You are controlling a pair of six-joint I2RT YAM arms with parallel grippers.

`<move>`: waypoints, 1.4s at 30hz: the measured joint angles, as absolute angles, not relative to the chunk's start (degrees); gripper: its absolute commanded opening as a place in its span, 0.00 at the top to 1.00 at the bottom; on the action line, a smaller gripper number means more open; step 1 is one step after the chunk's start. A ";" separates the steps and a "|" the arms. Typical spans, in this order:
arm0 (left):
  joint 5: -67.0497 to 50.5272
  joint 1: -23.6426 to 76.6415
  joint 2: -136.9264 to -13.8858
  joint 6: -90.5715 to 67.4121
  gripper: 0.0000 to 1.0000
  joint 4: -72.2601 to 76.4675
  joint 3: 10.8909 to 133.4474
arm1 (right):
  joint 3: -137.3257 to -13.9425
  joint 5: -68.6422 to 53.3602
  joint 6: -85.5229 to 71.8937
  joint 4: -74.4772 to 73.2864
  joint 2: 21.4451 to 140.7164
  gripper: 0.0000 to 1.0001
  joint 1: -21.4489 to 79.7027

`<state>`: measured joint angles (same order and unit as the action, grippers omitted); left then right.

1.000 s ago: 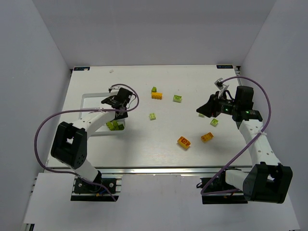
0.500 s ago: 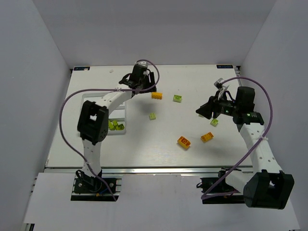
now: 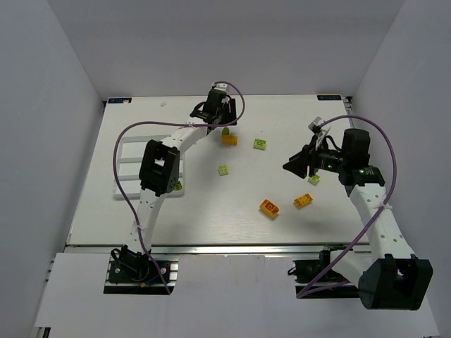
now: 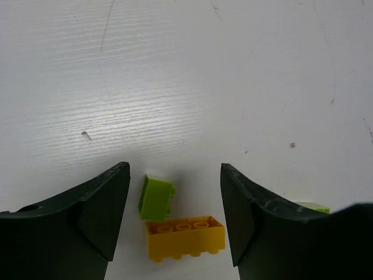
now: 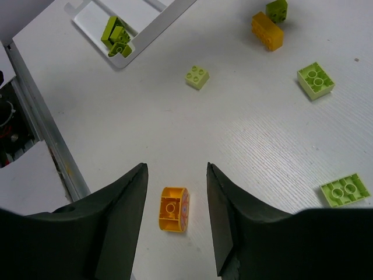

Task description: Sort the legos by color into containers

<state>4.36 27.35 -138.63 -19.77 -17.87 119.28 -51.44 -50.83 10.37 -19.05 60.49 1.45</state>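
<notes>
White links and black joint housings on our left arm [image 3: 144,211] and right arm [image 3: 380,218] — purple cable [image 3: 117,158] looped along each, left gripper [image 4: 175,167] fingers [image 4: 87,221] dark and curved.

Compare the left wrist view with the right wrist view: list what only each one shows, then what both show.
Only the left wrist view: the left gripper, open above two bricks. Only the right wrist view: the right gripper, open over an orange brick; the white tray holding green bricks; two loose lime bricks. Both: the long orange-yellow brick with a small green brick beside it.
</notes>
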 measured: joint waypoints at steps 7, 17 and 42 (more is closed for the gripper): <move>6.28 27.35 -143.02 -19.27 0.30 -19.05 122.76 | -51.46 -50.76 11.03 -19.09 60.49 0.49 2.42; 8.34 27.40 -143.57 -18.31 0.51 -20.14 120.01 | -51.44 -50.72 11.05 -19.09 60.69 0.49 2.74; 20.58 22.39 -88.75 -26.41 1.00 -22.55 75.53 | -50.74 -46.68 12.14 -18.90 63.92 0.80 4.51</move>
